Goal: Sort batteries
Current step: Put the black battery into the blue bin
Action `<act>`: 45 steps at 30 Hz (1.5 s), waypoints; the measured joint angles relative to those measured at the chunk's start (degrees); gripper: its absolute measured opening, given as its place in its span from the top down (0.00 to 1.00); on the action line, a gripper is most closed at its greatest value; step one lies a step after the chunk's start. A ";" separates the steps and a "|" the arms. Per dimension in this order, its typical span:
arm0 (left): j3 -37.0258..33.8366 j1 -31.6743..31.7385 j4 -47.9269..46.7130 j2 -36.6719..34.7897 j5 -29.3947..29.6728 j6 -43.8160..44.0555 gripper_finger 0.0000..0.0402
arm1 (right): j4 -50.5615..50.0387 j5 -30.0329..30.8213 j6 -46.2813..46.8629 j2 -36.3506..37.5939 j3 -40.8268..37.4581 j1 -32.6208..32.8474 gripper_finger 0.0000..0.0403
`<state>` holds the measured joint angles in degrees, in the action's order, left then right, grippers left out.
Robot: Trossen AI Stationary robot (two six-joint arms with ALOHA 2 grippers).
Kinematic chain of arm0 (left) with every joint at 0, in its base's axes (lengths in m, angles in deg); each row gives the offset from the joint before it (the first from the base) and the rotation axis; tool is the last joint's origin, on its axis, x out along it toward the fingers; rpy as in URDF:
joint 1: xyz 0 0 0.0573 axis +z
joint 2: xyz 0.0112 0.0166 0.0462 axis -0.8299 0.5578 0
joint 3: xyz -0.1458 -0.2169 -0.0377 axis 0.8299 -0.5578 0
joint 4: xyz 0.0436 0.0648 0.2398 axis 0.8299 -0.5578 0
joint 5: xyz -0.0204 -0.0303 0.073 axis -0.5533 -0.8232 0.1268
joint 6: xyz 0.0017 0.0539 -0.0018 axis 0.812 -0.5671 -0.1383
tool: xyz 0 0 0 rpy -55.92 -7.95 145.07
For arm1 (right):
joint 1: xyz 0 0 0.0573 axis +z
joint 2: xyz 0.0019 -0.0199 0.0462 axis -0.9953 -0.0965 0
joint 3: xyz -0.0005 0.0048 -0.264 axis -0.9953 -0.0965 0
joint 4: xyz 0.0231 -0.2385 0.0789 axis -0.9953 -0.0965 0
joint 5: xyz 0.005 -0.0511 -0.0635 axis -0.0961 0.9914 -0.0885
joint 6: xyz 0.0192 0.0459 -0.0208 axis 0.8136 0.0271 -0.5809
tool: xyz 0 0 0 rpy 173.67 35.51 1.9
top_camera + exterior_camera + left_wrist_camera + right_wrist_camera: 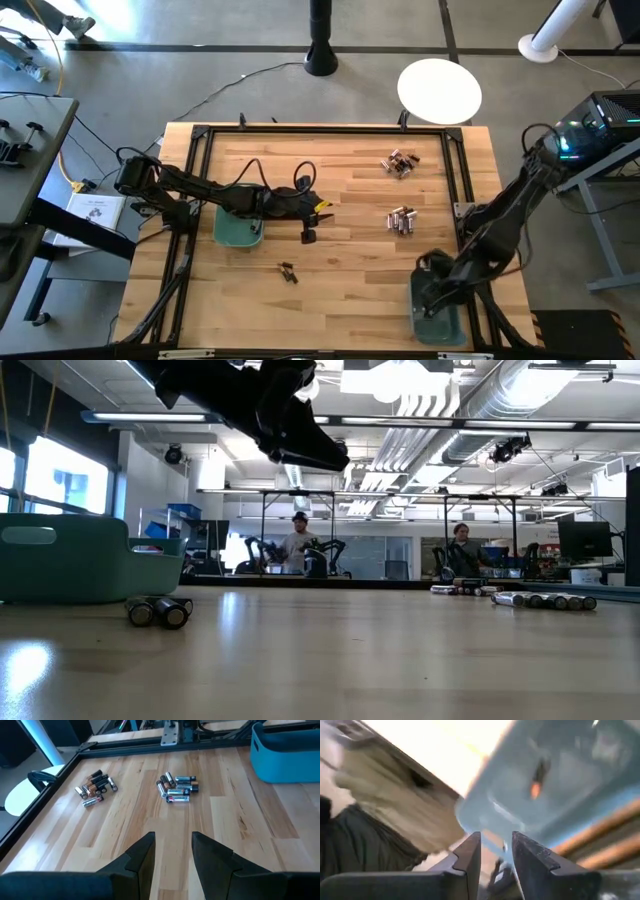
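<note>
Dark batteries with copper bands (398,162) lie in a heap at the far right of the table, and they also show in the left wrist view (95,787). Silvery batteries (401,219) lie nearer, seen too in the left wrist view (177,789). Three loose batteries (288,271) lie near the middle front, side by side in the low view (158,610). My left gripper (309,234) is open and empty above the table's middle (173,852). My right gripper (432,288) is open over the right teal bin (440,318); one dark, copper-banded battery (537,777) lies inside that bin.
A second teal bin (238,226) stands under my left arm at the table's left and shows in the low view (80,560). A black frame rail (325,130) runs round the table. Bare wood lies between the heaps and the near edge. People sit in the room behind.
</note>
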<state>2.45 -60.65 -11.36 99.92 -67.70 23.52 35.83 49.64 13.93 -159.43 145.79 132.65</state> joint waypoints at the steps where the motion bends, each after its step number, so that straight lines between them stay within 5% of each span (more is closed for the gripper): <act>1: 0.00 0.00 0.32 0.00 0.00 0.00 0.70 | -2.22 5.17 -4.52 0.66 0.72 -0.58 0.74; 5: 0.00 0.00 0.47 0.00 0.00 0.02 0.70 | -9.47 33.37 -17.94 3.32 0.82 -3.18 0.74; 7: 0.00 0.02 0.51 0.00 0.00 0.00 0.70 | -13.35 38.33 -19.18 5.29 -0.86 -7.13 0.74; 12: 0.00 0.02 0.47 0.02 0.00 0.02 0.70 | -13.32 38.73 -30.16 10.01 -7.55 -18.30 0.74; 26: 0.00 0.02 0.47 0.02 0.00 0.11 0.70 | 16.83 34.59 -63.68 13.58 -24.39 -42.81 0.74; 37: 0.00 0.02 1.62 0.02 0.00 0.02 0.70 | 19.40 28.61 -77.44 10.55 -24.46 -61.94 0.41; 45: 0.00 0.02 2.76 0.02 0.00 -1.00 0.70 | 29.66 22.03 -87.82 -0.86 -24.46 -77.46 0.38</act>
<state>2.45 -60.63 -8.60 99.94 -67.70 22.52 65.49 71.67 -73.90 -160.29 121.33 55.20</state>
